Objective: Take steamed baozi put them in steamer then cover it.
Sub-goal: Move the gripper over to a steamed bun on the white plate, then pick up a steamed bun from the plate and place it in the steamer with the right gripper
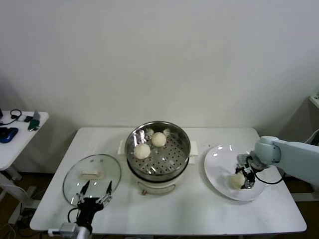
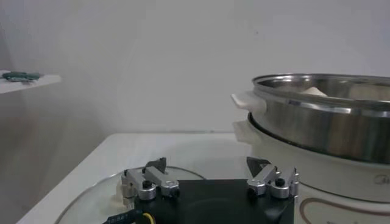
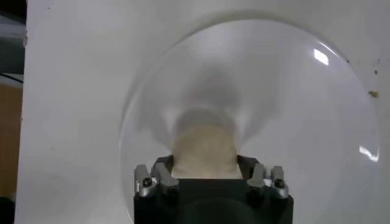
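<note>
Head view, right arm: reaching in from the right edge, forearm lying across the surface (image 1: 199, 214) and bending down at the wrist over the white plate (image 1: 217, 172).
Head view, right gripper (image 1: 243, 179): sitting low on the plate with its fingers closing around a bun (image 1: 236, 180); the bun is resting on the near half of the plate.
Head view, left arm: rising from the near left edge, wrist pointing away from the robot.
Head view, left gripper (image 1: 96, 191): hovering over the near rim of the cover (image 1: 92, 178), fingers spread wide apart, holding nothing.
Head view, cover: lying flat on the surface left of the steamer (image 1: 158, 152), its oblong handle (image 1: 91, 174) running left to right.
Head view, steamer: standing at the surface's centre, holding two buns (image 1: 150, 145) side by side in its far-left part.
Left wrist view, left gripper (image 2: 209, 175): showing both fingertips (image 2: 156, 165) well apart above the glass cover (image 2: 91, 201).
Left wrist view, steamer (image 2: 323, 131): standing upright just beside the gripper, with bun tops (image 2: 314, 91) peeking over its rim.
Right wrist view, right gripper (image 3: 205, 169): looking straight down, fingers (image 3: 163, 173) pressing on either side of the bun (image 3: 203, 146).
Right wrist view, plate (image 3: 292, 109): lying flat beneath the bun.
</note>
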